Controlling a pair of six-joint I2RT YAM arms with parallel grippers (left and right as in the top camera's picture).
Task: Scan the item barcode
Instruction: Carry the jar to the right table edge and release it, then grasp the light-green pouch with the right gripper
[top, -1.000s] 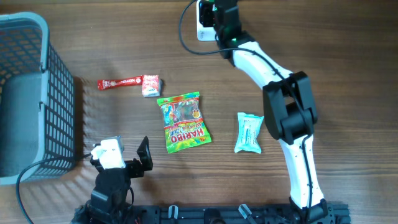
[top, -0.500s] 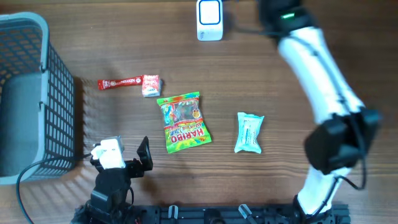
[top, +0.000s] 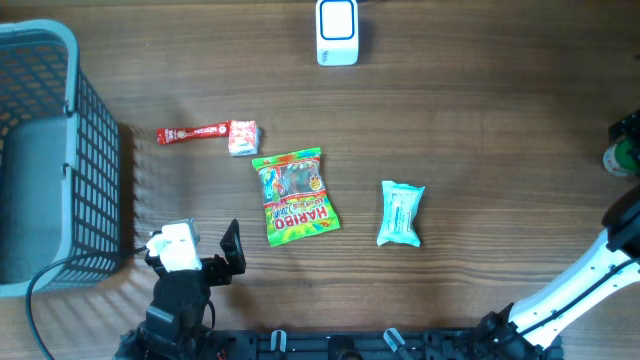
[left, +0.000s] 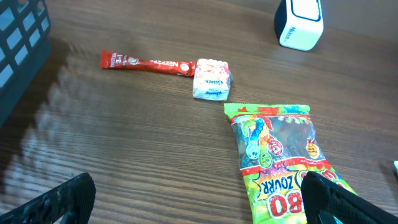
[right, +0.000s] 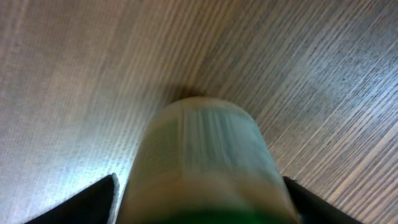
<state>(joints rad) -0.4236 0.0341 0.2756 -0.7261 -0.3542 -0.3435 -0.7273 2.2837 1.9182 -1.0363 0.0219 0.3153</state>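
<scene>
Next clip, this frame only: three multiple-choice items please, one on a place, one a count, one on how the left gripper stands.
1. Where does the scanner stand in the overhead view?
A. at the top edge, near the middle
B. at the bottom edge
C. at the left edge

2. How many wrapped snack items lie on the table?
A. two
B. four
C. six

3. How does the left gripper stand?
A. shut tight
B. open, holding nothing
C. closed on a packet

Answers:
1 A: the white and blue unit sits at the top of the overhead view, apart from the snacks.
2 B: the red stick, small white packet, Haribo bag and light blue packet.
3 B: in the left wrist view its fingers stand wide apart, with nothing held between them.
</scene>
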